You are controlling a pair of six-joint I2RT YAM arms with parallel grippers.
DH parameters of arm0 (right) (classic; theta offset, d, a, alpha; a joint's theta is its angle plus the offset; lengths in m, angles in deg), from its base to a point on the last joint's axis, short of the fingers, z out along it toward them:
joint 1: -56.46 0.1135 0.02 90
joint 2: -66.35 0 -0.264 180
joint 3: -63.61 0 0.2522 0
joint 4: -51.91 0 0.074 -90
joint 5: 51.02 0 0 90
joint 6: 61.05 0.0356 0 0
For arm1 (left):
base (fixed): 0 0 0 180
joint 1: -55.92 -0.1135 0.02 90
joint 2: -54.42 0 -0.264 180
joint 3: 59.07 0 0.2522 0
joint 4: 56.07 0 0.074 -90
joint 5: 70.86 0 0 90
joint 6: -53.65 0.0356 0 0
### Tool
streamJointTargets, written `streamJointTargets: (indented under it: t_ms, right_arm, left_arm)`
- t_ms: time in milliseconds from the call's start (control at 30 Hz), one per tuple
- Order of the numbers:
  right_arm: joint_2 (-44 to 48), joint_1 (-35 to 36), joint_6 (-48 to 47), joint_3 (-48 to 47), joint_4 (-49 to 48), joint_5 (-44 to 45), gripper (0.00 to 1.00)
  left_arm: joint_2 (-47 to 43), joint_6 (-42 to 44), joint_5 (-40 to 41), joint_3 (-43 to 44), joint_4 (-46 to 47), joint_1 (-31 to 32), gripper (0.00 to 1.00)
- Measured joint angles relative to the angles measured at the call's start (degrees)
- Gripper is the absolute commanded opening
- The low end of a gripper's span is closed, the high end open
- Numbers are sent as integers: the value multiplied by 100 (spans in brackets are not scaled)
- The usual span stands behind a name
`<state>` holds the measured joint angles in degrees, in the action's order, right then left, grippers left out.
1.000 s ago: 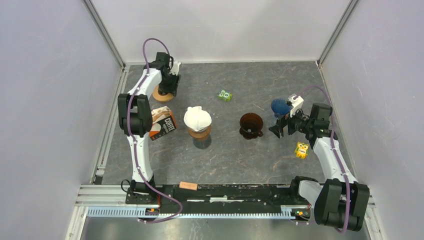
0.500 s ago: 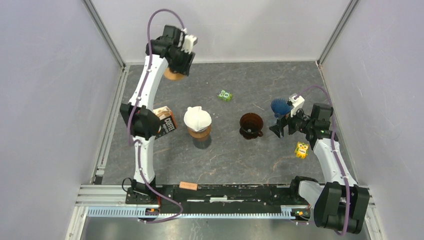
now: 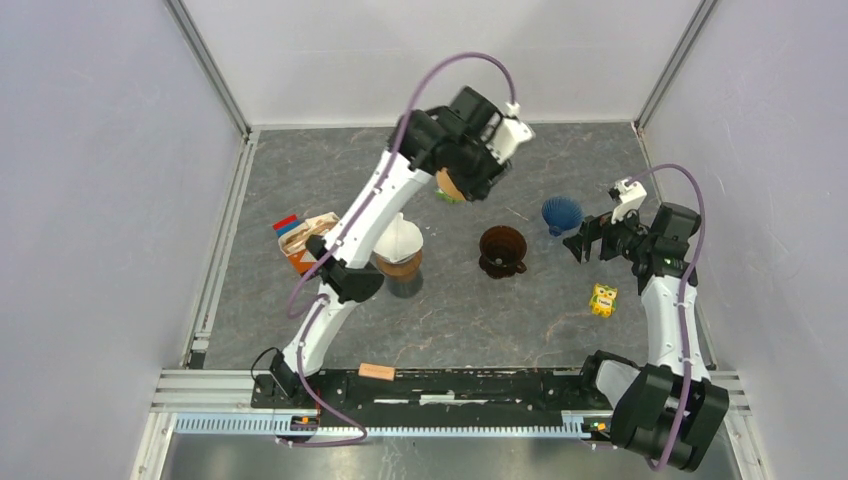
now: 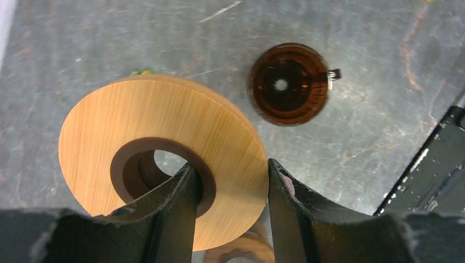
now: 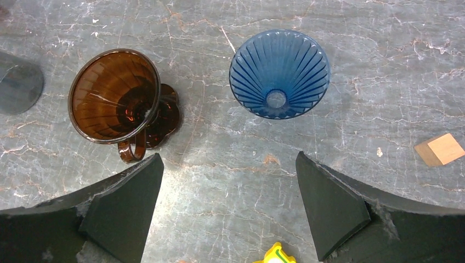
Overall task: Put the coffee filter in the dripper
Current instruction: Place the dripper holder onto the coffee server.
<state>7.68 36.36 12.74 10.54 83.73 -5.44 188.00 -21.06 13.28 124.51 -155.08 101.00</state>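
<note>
The white coffee filter (image 3: pixel 403 238) sits on a wooden base at the table's middle, partly behind the left arm. A brown glass dripper (image 3: pixel 502 250) (image 4: pixel 289 83) (image 5: pixel 112 96) stands to its right, and a blue ribbed dripper (image 3: pixel 562 212) (image 5: pixel 279 74) stands further right. My left gripper (image 3: pixel 458 185) (image 4: pixel 231 164) hangs high over the table, shut on a wooden ring (image 4: pixel 137 120) with a dark inner collar; one finger is through the hole, the other on the outer rim. My right gripper (image 3: pixel 590 240) (image 5: pixel 228 155) is open and empty, just right of both drippers.
A coffee box (image 3: pixel 300 242) stands at the left. A yellow toy block (image 3: pixel 603 299) (image 5: pixel 277 256) lies below the right gripper and a small wooden cube (image 5: pixel 438 149) to its right. A green block (image 4: pixel 141 72) peeks from behind the ring.
The left arm has lifted the wooden ring from the back left corner and swung it right, above the middle of the table. The right gripper has drawn back slightly to the right.
</note>
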Motion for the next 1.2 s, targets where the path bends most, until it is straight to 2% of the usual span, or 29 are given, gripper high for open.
streamJointTargets:
  t_ms: [167, 300, 867, 1200]
  right_arm:
    - [186, -22, -28, 0, 131, 31, 98]
    - [337, -22, -85, 0, 192, 74, 98]
    - [332, -22, -96, 144, 254, 92, 98]
    - [273, -22, -9, 168, 212, 87, 98]
  left_arm:
    - [437, -2, -11, 234, -122, 612, 2]
    - [623, -7, -28, 337, -122, 846, 2]
    - [660, -249, -776, 393, 267, 940, 2]
    - [317, -581, 116, 402, 614, 1084, 2]
